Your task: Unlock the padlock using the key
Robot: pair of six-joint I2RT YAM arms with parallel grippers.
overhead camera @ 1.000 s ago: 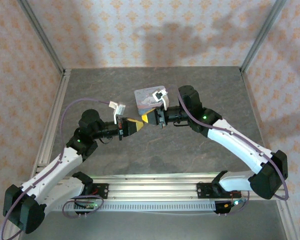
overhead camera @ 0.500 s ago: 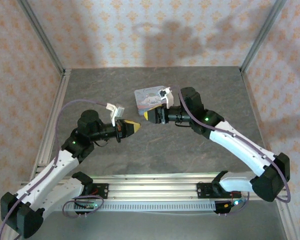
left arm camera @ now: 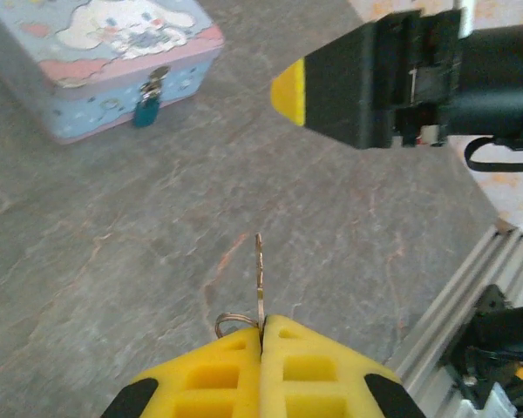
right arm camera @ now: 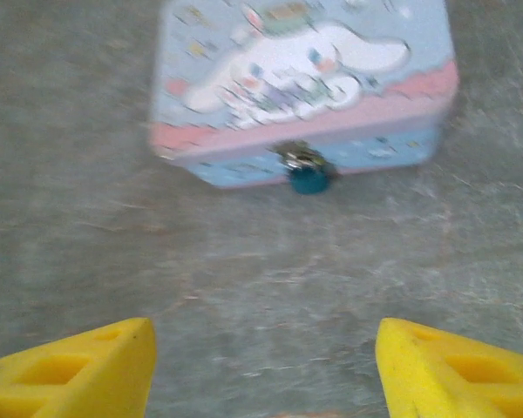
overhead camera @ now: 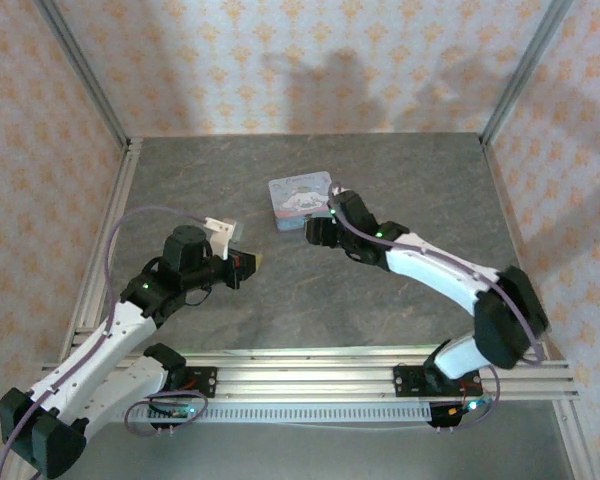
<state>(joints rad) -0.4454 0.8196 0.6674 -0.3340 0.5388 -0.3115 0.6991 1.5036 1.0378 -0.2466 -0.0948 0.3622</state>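
Observation:
The padlock (right arm camera: 309, 179) is a tiny teal lock hanging on the clasp at the front of a light-blue cartoon tin (right arm camera: 305, 78). My right gripper (right arm camera: 266, 366) stands open a short way in front of it, well above the table, with nothing between its fingers. The padlock (left arm camera: 145, 111) also shows in the left wrist view, on the tin (left arm camera: 96, 52). My left gripper (left arm camera: 263, 320) is shut on the key (left arm camera: 259, 270), whose thin blade sticks out past the fingertips, its ring (left arm camera: 231, 320) beside them. From above, the left gripper (overhead camera: 248, 262) is left of the right gripper (overhead camera: 317, 232).
The tin (overhead camera: 300, 197) lies mid-table on the grey stone-look surface. A yellow-tipped finger (left arm camera: 349, 83) of the right arm hangs ahead of the left gripper. An aluminium rail (overhead camera: 310, 365) runs along the near edge, and patterned walls close in the sides and back.
The two grippers met tip to tip; the right one opened and swung down to face the tin's front. The left arm drew back to the left, still shut on the key.

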